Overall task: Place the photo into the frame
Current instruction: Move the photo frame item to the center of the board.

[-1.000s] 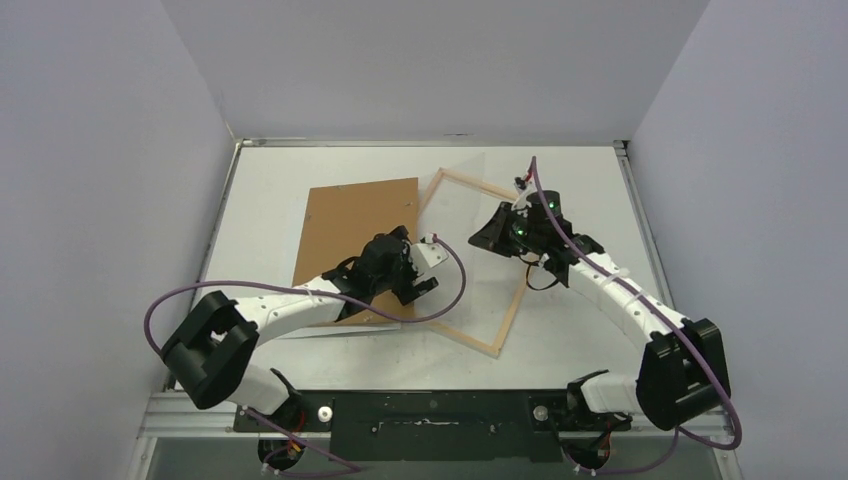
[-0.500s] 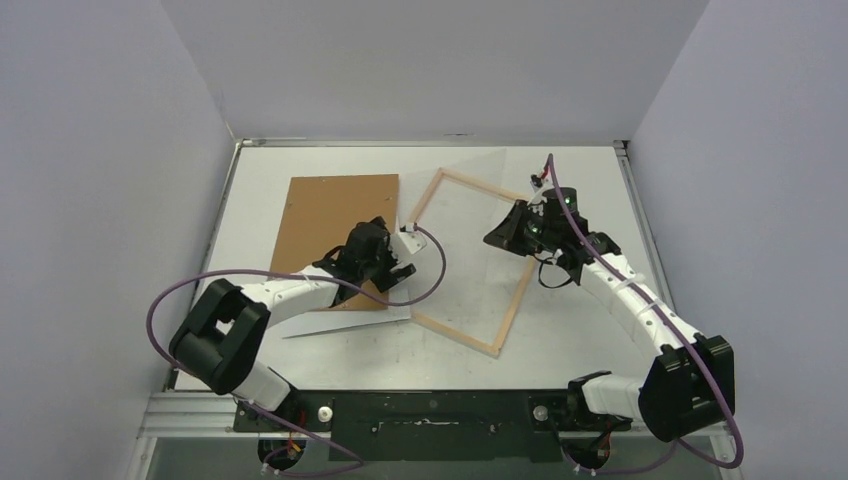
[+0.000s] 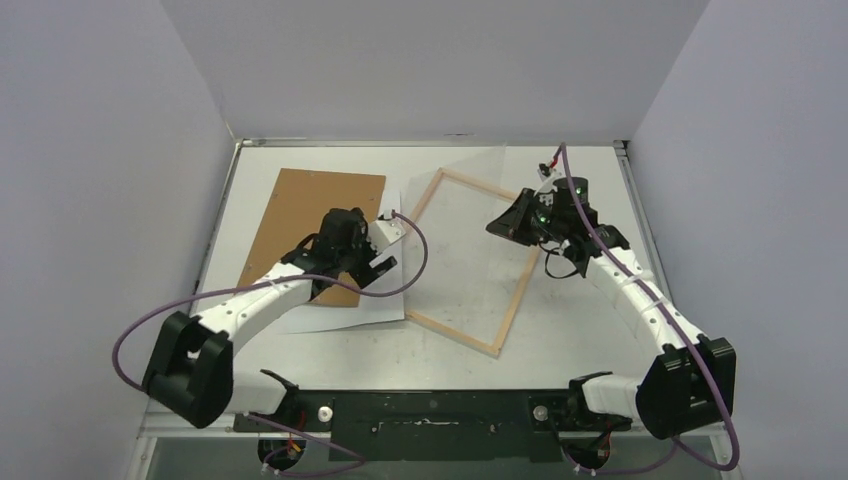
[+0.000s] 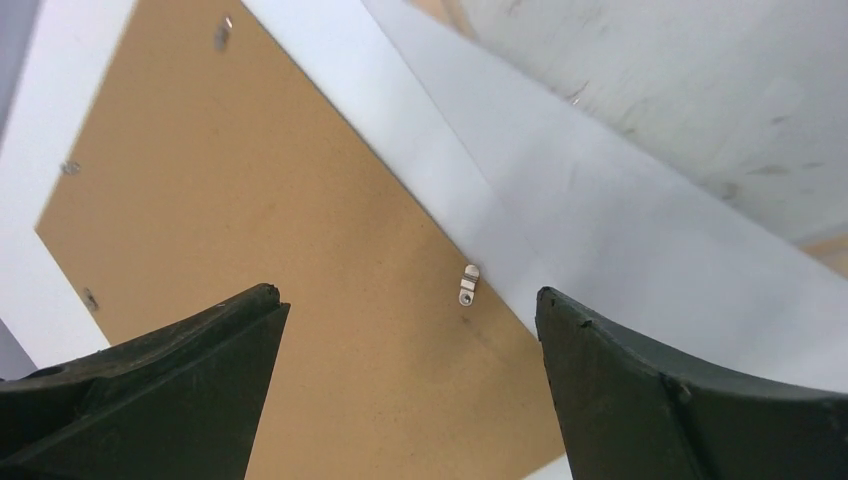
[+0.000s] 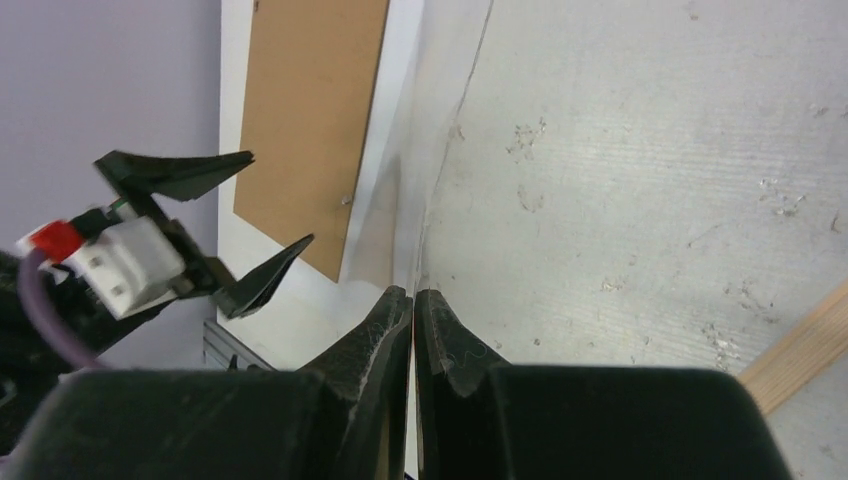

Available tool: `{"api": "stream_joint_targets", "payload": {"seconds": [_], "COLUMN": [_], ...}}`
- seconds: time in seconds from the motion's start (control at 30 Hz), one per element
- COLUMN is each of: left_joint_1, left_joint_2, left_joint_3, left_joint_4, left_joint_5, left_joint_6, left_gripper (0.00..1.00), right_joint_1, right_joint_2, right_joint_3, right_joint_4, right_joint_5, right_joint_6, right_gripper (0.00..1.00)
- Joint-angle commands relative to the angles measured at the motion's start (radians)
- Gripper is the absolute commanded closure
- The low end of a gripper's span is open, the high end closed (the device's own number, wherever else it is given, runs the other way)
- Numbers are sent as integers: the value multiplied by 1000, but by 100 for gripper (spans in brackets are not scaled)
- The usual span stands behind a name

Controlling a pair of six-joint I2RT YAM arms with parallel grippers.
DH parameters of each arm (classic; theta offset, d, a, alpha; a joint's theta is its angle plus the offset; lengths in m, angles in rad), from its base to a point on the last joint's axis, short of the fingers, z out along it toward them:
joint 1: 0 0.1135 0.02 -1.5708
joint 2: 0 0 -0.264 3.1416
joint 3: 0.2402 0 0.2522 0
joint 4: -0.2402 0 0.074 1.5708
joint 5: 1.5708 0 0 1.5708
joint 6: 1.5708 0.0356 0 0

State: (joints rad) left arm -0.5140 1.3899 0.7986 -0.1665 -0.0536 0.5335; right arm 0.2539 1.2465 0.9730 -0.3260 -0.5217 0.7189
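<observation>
Where the left arm reached in from 7 o'clock, the left gripper (image 4: 408,300) hung with its jaws spread wide and nothing between them. It hovered over the brown backing panel (image 3: 300,215) at 10 o'clock on the table. A small metal clip (image 4: 468,285) sat on that panel, too small for any lettering to be told. A red-and-white plug (image 5: 120,265) sat on the left wrist.

Under the panel lay the photo (image 3: 372,305), showing only white along the panel's 3 and 6 o'clock edges. It lay partly over the frame (image 3: 518,300). That pale wood frame lay skewed at the table's middle, its long bars running from 1 to 7 o'clock. Its near-left corner was hidden under the photo.

A clear pane (image 3: 468,160) stood tilted over the frame's 12 o'clock end. At 2 o'clock the right gripper (image 5: 413,292) was closed, its fingertips pinched on that pane's edge.

The table (image 3: 600,170) was white and scuffed. Plain lavender-grey walls (image 3: 100,150) closed it in at 9, 12 and 3 o'clock. A black rail (image 3: 430,410) carried the arm bases at 6 o'clock.
</observation>
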Motion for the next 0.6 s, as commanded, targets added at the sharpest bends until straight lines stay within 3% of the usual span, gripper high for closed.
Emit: {"api": "stream_joint_targets", "payload": {"seconds": [0.0,0.27,0.57], "left_joint_1": [-6,-75,-157], "left_joint_2": [-177,-291,-291], "left_joint_3": [75,-132,-318], "left_joint_4": [-257,-348,-111], "left_joint_5": [228,335,210], "left_joint_6": [14,171,341], "left_gripper": [4,4,4], "right_joint_1": [-36,-202,-231], "right_joint_2": [8,-26,-70], "right_joint_3": [132,154,106], "right_joint_4": [2,-89,-121], "right_joint_5": [6,28,26], "right_joint_6": [-33,-104,-116], "right_gripper": [95,95,95]}}
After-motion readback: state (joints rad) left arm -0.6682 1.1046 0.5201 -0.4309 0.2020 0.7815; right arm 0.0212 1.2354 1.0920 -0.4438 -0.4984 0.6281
